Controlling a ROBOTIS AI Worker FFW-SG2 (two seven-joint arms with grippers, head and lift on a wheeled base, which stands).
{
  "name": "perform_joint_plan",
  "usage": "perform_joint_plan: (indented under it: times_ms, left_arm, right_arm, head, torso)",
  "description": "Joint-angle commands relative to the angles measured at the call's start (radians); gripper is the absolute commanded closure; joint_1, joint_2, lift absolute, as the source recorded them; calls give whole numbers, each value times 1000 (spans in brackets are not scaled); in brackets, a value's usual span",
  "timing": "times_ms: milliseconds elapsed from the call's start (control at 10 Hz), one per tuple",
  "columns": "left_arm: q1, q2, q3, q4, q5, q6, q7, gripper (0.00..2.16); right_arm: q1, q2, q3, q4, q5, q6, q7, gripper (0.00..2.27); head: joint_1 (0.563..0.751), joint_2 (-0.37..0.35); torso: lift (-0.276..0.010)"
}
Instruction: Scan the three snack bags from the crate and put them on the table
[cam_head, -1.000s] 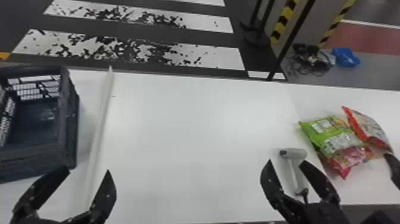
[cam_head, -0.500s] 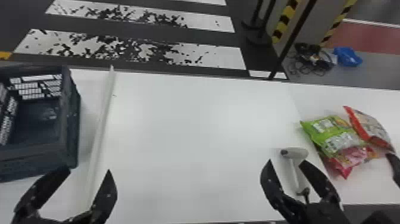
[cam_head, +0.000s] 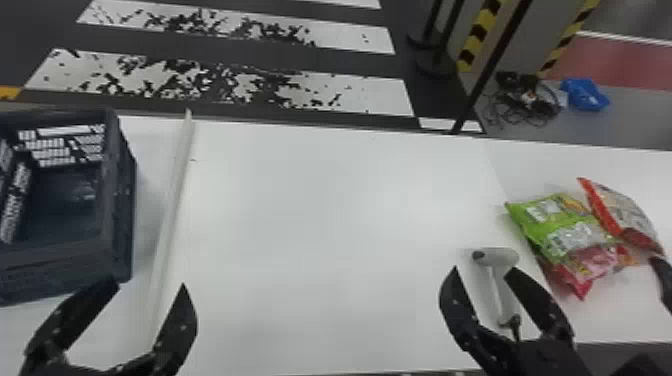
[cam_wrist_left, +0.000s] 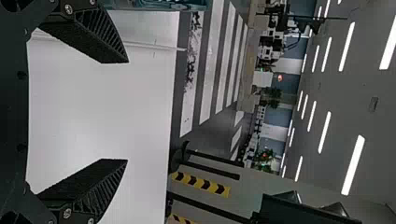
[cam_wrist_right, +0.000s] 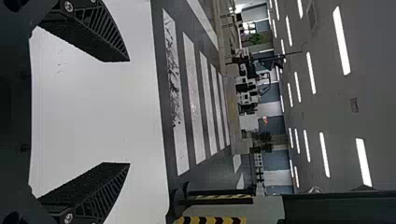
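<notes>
The left end effector (cam_head: 149, 286) and right end effector (cam_head: 483, 271) are hanging wide, gripping nothing; rightward of the right one, three snack bags (cam_head: 555, 225) are lying on the worktop (cam_head: 325, 225) near the scanner (cam_head: 502, 257), so placing is seemingly finished, both arms already being clear and still

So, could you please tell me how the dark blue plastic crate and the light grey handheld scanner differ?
The crate is dark, the scanner pale. The crate is a large open box, the scanner small with a slim handle. The crate stands at left, the scanner lies at right. Both are on the white table.
</notes>
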Motion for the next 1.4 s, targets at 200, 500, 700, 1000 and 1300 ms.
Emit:
perform_joint_plan:
  times_ms: [200,500,700,1000,1300]
  left_arm:
    - [0,0,0,-3,0,0,0,124]
    - [0,0,0,0,2,0,0,124]
    - [0,0,0,2,3,0,-1,124]
    - [-2,0,0,0,5,0,0,124]
    - [-5,0,0,2,5,0,-1,124]
  right_arm:
    - [1,-3,0,0,-1,-7,0,83]
    - [3,-3,0,-2,-2,-7,1,83]
    - [6,-1,0,-5,-2,-10,1,83]
    - [6,-3,1,-5,-2,-19,1,83]
    - [6,-3,5,-5,-2,-22,0,83]
  head:
    - [695,-160]
    - [695,-160]
    - [695,-159]
    - [695,-159]
    - [695,-159]
  torso:
    - [-94]
    - [-94]
    - [-94]
    - [-94]
    - [-94]
